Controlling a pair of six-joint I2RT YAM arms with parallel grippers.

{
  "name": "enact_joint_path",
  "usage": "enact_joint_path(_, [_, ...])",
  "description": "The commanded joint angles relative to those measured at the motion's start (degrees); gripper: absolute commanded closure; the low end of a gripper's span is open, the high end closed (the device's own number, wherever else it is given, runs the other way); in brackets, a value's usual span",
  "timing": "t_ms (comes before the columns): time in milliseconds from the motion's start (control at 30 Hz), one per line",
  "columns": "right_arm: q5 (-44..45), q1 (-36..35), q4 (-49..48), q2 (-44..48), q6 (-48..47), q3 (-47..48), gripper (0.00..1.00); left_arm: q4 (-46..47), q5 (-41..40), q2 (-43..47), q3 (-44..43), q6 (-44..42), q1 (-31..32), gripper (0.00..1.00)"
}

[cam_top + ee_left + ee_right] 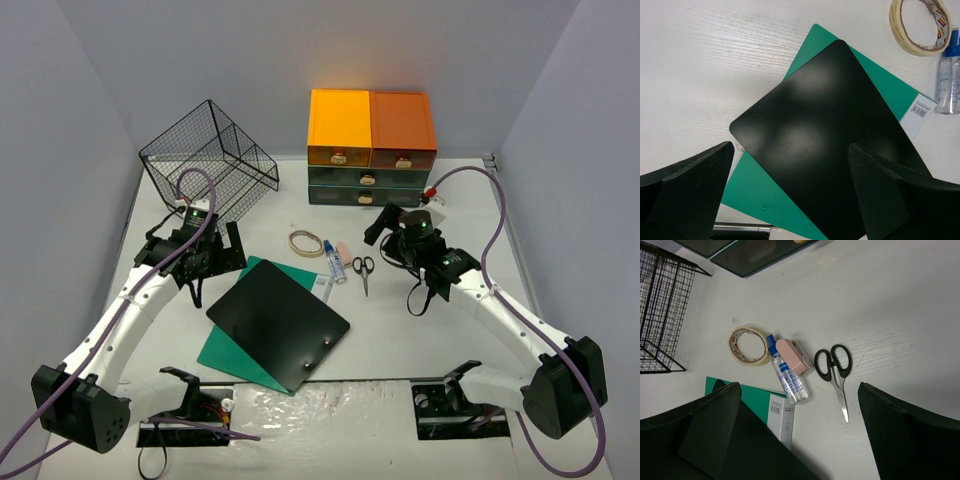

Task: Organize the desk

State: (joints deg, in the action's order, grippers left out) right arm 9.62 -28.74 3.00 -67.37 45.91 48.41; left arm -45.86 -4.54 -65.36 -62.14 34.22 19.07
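With left gripper [790, 150] and right gripper [800, 387] both spread wide and empty over the desk [400, 335], which lies beneath both arms, tidying seems unstarted; next, I judge, the right must drop onto the scissors [363, 266] toward the desk's 1 o'clock and close.

Your top view: high, from near edge, facing down over whole desk [390, 340]. Your wrist views: close, looking down. All three share tape roll [305, 242], bottle [334, 266], green folder [225, 350].
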Motion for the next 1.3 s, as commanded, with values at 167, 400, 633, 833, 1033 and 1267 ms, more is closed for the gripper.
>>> enact_joint_path(167, [0.02,-1.26,3.34,-0.41,3.99,3.34,0.00,-1.75,-2.08,1.24,-2.41,0.03,0.00,0.03])
enact_joint_path(400, [-3.67,-1.64,4.57,-0.40,0.75,2.05,0.00,-5.23,-4.17,2.70,-2.11,0.84,0.08,0.03])
enact_joint_path(633, [-7.65,-3.25,4.56,-3.44,-2.62,1.45,0.00,-6.66,-2.93,3.94,-0.40,-0.24,0.02,0.03])
enact_joint_path(833, [-7.37,-7.26,4.56,-9.26,-4.03,3.80,0.00,-6.28,-2.20,4.96,2.04,1.66,0.05,0.03])
enact_joint_path(1033, [-13.08,-11.07,3.82,-13.64,-1.40,2.85,0.00,-5.25,-0.95,4.24,4.31,1.62,0.09,0.03])
enact_joint_path(1267, [-8.91,-14.97,-0.87,-0.90,13.27,-9.70,0.00,-9.08,-2.96,-2.16,1.40,-0.94,0.18,0.03])
